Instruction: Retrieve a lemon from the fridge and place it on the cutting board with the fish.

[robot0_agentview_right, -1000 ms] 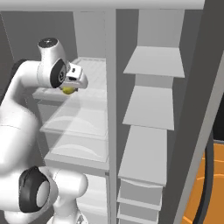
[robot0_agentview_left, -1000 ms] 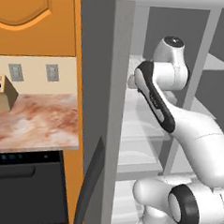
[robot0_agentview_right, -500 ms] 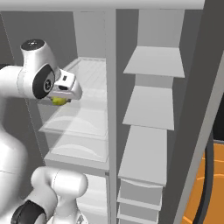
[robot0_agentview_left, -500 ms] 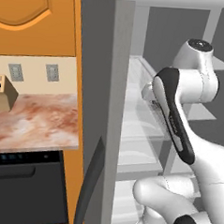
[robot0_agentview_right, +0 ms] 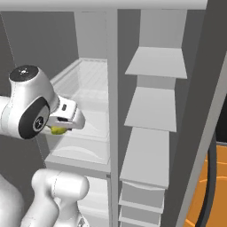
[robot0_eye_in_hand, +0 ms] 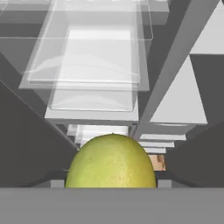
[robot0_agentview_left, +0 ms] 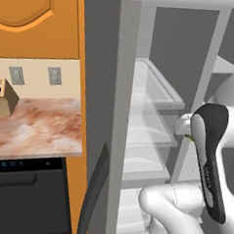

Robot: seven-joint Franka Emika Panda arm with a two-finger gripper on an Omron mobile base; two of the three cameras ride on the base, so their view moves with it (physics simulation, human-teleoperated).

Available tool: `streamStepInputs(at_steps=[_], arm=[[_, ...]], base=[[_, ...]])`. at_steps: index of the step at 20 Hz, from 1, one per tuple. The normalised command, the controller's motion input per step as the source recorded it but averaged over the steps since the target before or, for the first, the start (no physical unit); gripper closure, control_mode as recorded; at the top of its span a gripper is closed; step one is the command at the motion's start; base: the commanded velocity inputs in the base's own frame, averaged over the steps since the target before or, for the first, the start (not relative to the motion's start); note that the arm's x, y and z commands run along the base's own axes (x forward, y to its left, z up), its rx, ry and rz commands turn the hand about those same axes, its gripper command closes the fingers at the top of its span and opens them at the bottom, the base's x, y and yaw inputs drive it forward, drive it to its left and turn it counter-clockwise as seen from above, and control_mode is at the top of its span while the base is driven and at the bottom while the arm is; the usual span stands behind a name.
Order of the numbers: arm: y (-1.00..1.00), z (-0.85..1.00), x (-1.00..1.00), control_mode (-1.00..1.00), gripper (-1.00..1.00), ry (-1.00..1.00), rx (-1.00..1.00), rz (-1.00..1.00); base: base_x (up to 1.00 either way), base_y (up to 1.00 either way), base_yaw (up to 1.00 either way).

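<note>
The lemon [robot0_eye_in_hand: 111, 159], yellow-green, sits between my gripper's [robot0_eye_in_hand: 111, 180] two dark fingertips [robot0_eye_in_hand: 54, 182], which are shut on it. In the right base view the gripper [robot0_agentview_right: 66, 126] hangs in front of the open fridge [robot0_agentview_right: 116, 66], level with its middle shelf, and the lemon [robot0_agentview_right: 56, 130] peeks out under the hand. From the left base camera, just a sliver of the lemon [robot0_agentview_left: 189, 137] shows beside my forearm, in front of the fridge's [robot0_agentview_left: 159, 53] shelves. The cutting board and the fish are out of view.
Glass shelves [robot0_agentview_right: 88, 88] and clear drawers [robot0_eye_in_hand: 94, 94] fill the fridge's left half; white shelves [robot0_agentview_right: 155, 62] stand on the right. To the left are a marble counter [robot0_agentview_left: 35, 128], a brown box [robot0_agentview_left: 2, 98], a black dishwasher [robot0_agentview_left: 26, 197] and a dark door handle [robot0_agentview_left: 94, 186].
The arm has drawn back from the fridge shelf toward the base, carrying the lemon lower and nearer to the cameras. The grip on the lemon has stayed the same.
</note>
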Motion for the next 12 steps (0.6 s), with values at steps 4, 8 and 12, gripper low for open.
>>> streamStepInputs(at_steps=[4,8,12], arm=[[-0.21,-0.18,-1.0,-1.0,1.0,0.02,-0.01,-0.01],[0.16,-0.42,-0.66,-1.0,1.0,0.05,0.0,-0.06],[0.39,-0.13,-0.01,-1.0,1.0,0.01,0.0,-0.09]], base=[[0.0,0.0,0.0],[0.0,0.0,0.0],[0.0,0.0,0.0]])
